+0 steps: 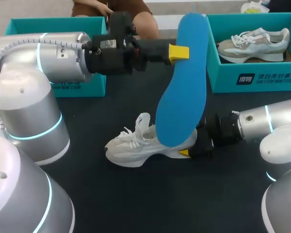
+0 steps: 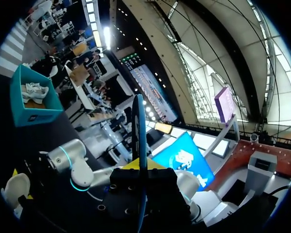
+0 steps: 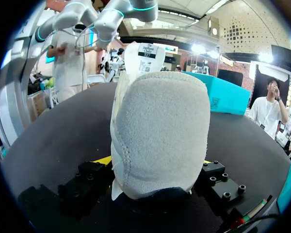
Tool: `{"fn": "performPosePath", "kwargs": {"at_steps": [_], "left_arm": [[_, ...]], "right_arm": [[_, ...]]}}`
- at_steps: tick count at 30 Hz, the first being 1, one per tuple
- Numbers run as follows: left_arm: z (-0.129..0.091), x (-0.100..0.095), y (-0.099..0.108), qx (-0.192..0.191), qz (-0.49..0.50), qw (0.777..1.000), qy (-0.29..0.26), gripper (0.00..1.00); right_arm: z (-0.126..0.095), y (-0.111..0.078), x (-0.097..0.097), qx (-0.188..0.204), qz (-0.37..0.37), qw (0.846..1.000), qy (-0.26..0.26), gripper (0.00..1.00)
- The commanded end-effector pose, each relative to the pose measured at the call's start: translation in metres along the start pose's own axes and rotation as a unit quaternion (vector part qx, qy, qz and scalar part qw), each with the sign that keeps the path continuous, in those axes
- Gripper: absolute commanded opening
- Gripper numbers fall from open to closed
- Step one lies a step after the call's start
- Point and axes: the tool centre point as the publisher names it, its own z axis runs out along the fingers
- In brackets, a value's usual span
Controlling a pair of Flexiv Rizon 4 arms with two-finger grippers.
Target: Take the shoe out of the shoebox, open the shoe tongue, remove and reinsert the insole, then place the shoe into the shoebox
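Note:
A blue insole (image 1: 184, 87) hangs upright in the air above the table, its lower end in front of the shoe's heel. My left gripper (image 1: 178, 52) is shut on its upper part; in the left wrist view I see the insole (image 2: 139, 141) edge-on between the gripper's (image 2: 141, 167) jaws. The white shoe (image 1: 136, 143) stands on the dark table, toe pointing left, tongue raised. My right gripper (image 1: 190, 148) is shut on its heel from the right. In the right wrist view the grey heel (image 3: 160, 131) fills the gap of the gripper (image 3: 155, 162).
A teal shoebox (image 1: 252, 80) at the back right holds a second shoe (image 1: 254, 46). Another teal box (image 1: 53, 24) stands open at the back left, behind my left arm. Bare dark tabletop lies in front of the shoe.

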Motion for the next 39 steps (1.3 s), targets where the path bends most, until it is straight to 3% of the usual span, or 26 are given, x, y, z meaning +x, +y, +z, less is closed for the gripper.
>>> {"fn": "performPosePath", "kwargs": {"at_steps": [1, 19, 20, 21, 22, 31, 39], "left_arm": [[-0.0008, -0.0001, 0.0021, 0.001, 0.0, 1.0, 0.0, 0.0], [-0.0008, -0.0001, 0.0021, 0.001, 0.0, 1.0, 0.0, 0.0], [-0.0008, -0.0001, 0.0021, 0.001, 0.0, 1.0, 0.0, 0.0], [-0.0008, -0.0001, 0.0021, 0.001, 0.0, 1.0, 0.0, 0.0], [-0.0008, -0.0001, 0.0021, 0.001, 0.0, 1.0, 0.0, 0.0], [-0.0008, -0.0001, 0.0021, 0.001, 0.0, 1.0, 0.0, 0.0], [-0.0008, -0.0001, 0.0021, 0.001, 0.0, 1.0, 0.0, 0.0]], "right_arm": [[0.0025, -0.0028, -0.0022, 0.002, 0.0, 1.0, -0.001, 0.0], [0.0025, -0.0028, -0.0022, 0.002, 0.0, 1.0, -0.001, 0.0], [0.0025, -0.0028, -0.0022, 0.002, 0.0, 1.0, -0.001, 0.2], [0.0025, -0.0028, -0.0022, 0.002, 0.0, 1.0, -0.001, 0.64], [0.0025, -0.0028, -0.0022, 0.002, 0.0, 1.0, -0.001, 1.0], [-0.0005, -0.0022, -0.0036, 0.01, 0.006, 1.0, 0.004, 1.0], [-0.0026, -0.0009, -0.0065, 0.028, 0.056, 0.998, 0.024, 1.0]]}}
